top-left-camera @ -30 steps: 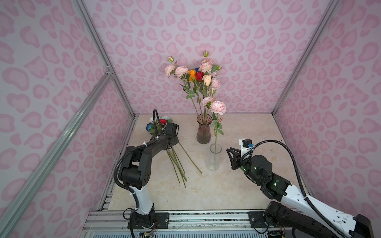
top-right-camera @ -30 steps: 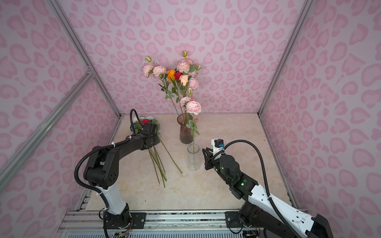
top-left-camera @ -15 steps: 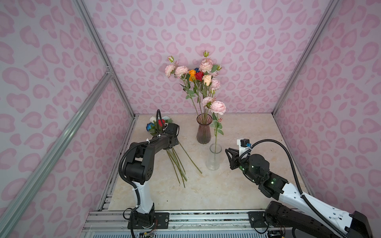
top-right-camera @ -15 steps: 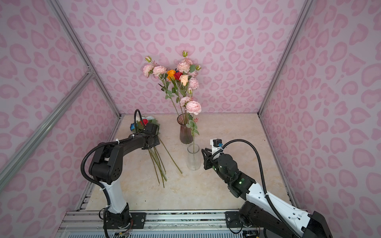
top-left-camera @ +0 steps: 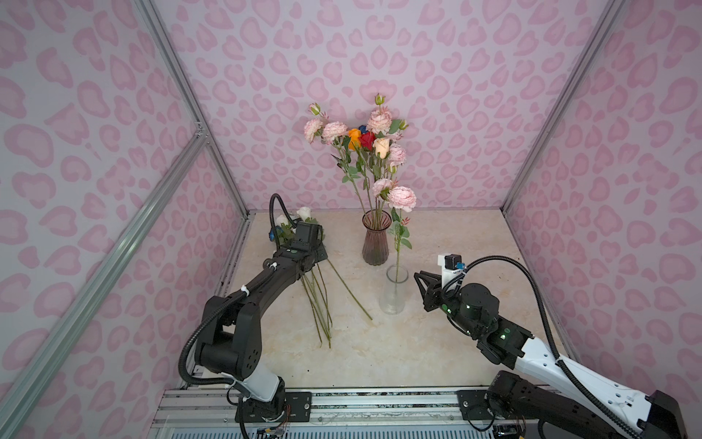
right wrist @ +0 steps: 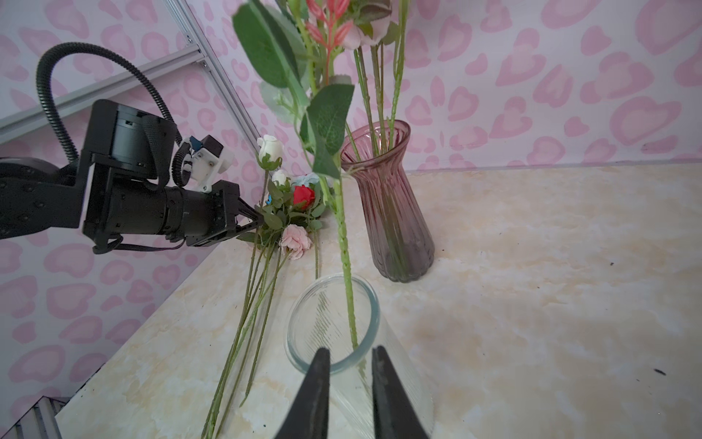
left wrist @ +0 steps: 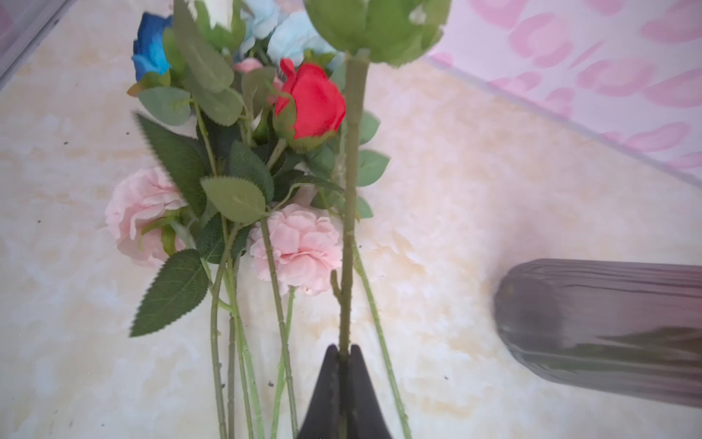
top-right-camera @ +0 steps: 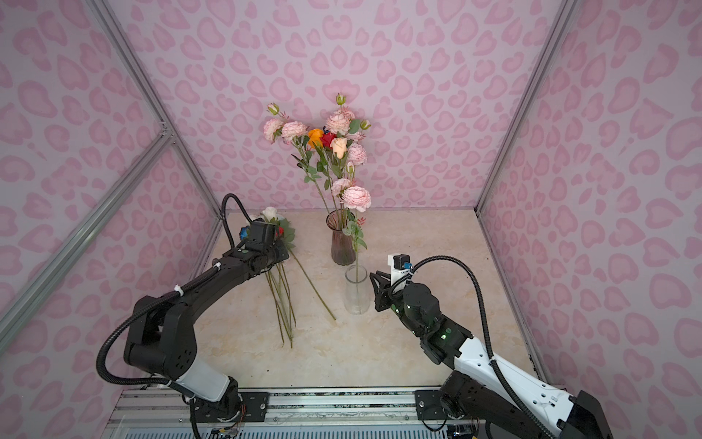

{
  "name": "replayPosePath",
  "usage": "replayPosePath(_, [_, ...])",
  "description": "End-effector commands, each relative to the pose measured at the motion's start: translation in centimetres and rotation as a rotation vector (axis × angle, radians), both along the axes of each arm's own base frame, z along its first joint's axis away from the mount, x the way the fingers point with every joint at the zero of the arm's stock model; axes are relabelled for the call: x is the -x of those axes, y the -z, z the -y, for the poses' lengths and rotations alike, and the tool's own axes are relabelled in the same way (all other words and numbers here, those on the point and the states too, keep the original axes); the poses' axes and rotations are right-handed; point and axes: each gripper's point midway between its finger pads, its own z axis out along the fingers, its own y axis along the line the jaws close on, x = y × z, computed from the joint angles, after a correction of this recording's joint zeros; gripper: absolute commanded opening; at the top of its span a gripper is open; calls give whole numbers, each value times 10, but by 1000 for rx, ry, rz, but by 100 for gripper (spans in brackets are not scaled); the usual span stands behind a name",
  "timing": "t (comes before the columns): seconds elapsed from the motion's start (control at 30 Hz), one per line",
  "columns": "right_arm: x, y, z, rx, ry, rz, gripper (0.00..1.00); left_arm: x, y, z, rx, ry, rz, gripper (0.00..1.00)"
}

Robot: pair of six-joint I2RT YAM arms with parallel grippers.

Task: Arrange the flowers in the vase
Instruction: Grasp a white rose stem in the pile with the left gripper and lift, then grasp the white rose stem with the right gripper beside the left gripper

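Black and white links of the right arm (top-left-camera: 475,304) are stretched low from the near edge toward the middle of the tabletop (top-left-camera: 456,235), ending just beside the clear vase (top-left-camera: 394,292). Farther in, the left arm (top-left-camera: 269,281) is bent at the elbow and extended to the far left corner, where the heads of the loose flowers (left wrist: 300,247) are gathered.

Cream marbled stone is seen across the tabletop, which is enclosed on three sides by walls (top-left-camera: 418,57) papered in pink blotches. Green stems are laid in a loose sheaf between the left arm and the clear vase. A single pink flower (top-left-camera: 402,198) is stood in the clear vase; behind it, a bunch (top-left-camera: 364,144) of pink, orange, red and cream heads is stood in the tinted vase (top-left-camera: 375,239).

The right tool (right wrist: 350,351) is parted by a narrow gap at the rim of the clear vase; nothing is clamped between its jaws, and contact with the glass cannot be judged. The left tool (left wrist: 343,347) is closed on the stem of a white flower (right wrist: 270,148), which is raised upright above the red, blue and pale pink heads lying on the tabletop.
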Motion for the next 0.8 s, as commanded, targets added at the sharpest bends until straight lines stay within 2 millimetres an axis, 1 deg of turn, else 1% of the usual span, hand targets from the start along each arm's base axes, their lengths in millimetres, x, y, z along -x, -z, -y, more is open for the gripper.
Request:
replayPosePath(0.0, [0,-9,2,2,8,27,22,-1,-53,23,88,109,181,3])
replayPosePath(0.07, [0,-16,4,5,10,46,22,8,-87,34,128,179,295,3])
replayPosePath(0.2, [2,-36,3,18,-7,85,23,40,-158,52,210,312,548,3])
replayPosePath(0.23, [3,-43,1,18,-21,97,24,51,-176,57,225,350,607,3])
replayPosePath(0.3, [7,-58,-7,6,-67,118,25,73,-205,64,253,423,702,3])
replayPosePath(0.37, [15,-76,-21,-11,-144,146,29,96,-228,74,279,510,768,3])
replayPosePath(0.43, [28,-92,-43,-15,-243,173,33,120,-246,83,301,586,815,3])
replayPosePath(0.47, [34,-97,-53,-4,-278,180,34,130,-252,86,310,611,836,3])
replayPosePath(0.57, [57,-109,-92,65,-390,204,39,162,-268,95,350,684,886,3])
replayPosePath(0.67, [69,-113,-126,88,-468,195,42,185,-274,106,399,752,898,3])
replayPosePath(0.77, [70,-118,-150,86,-504,183,44,201,-274,119,431,807,897,3])
